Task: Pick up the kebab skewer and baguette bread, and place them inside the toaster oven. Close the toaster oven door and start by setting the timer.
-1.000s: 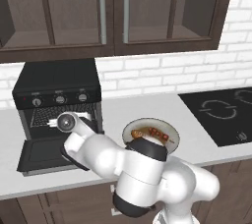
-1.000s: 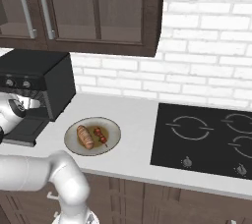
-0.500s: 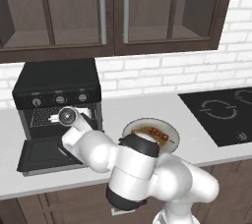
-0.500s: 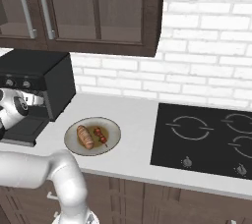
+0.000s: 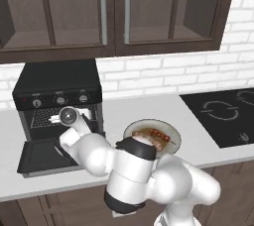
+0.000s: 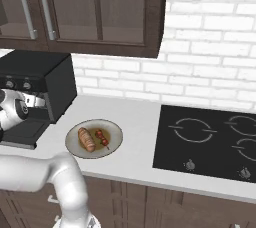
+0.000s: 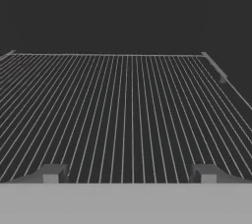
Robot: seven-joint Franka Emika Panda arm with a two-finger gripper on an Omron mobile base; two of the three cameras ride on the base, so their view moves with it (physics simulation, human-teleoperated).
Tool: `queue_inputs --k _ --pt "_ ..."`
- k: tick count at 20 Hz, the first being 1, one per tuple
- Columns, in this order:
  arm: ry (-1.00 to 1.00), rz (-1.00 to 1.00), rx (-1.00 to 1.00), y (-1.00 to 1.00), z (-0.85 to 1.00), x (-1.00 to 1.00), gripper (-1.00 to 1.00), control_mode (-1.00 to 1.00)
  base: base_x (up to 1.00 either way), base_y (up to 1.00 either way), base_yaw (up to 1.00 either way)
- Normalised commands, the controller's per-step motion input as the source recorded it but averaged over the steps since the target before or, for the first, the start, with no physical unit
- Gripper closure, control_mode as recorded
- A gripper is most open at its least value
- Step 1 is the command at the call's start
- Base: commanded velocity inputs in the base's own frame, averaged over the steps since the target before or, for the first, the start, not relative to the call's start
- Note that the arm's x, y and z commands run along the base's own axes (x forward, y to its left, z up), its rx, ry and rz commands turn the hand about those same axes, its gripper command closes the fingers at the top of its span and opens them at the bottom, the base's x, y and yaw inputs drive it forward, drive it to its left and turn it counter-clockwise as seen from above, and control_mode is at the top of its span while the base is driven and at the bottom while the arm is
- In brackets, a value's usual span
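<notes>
Nothing loaded yet: bread (image 6: 86,139) & skewer (image 6: 103,138) on plate (image 6: 113,130). Oven (image 5: 57,82) door (image 5: 42,156) down, gripper (image 7: 130,175) wide open, empty, over rack (image 7: 123,115).

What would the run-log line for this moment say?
gripper: open, empty, over wire rack | toaster oven door: down | baguette bread, kebab skewer: on plate

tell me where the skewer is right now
The skewer lies on the plate beside the bread, on the counter between the oven and the cooktop.
</notes>
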Motion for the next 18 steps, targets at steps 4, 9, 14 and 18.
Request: queue_inputs --k 4,9,14,18 --pt "0.02 0.0 0.0 0.0 -0.28 0.0 -1.0 -1.0 0.0 0.0 0.0" --pt "0.09 0.0 0.02 0.0 -0.38 -0.31 -1.0 -1.0 0.0 0.0 0.0" --pt "0.12 0.0 0.02 0.0 -0.51 -0.58 -1.0 -1.0 0.0 0.0 0.0" --pt "0.07 0.0 0.03 0.0 -0.62 -0.74 -1.0 -1.0 0.0 0.0 0.0"
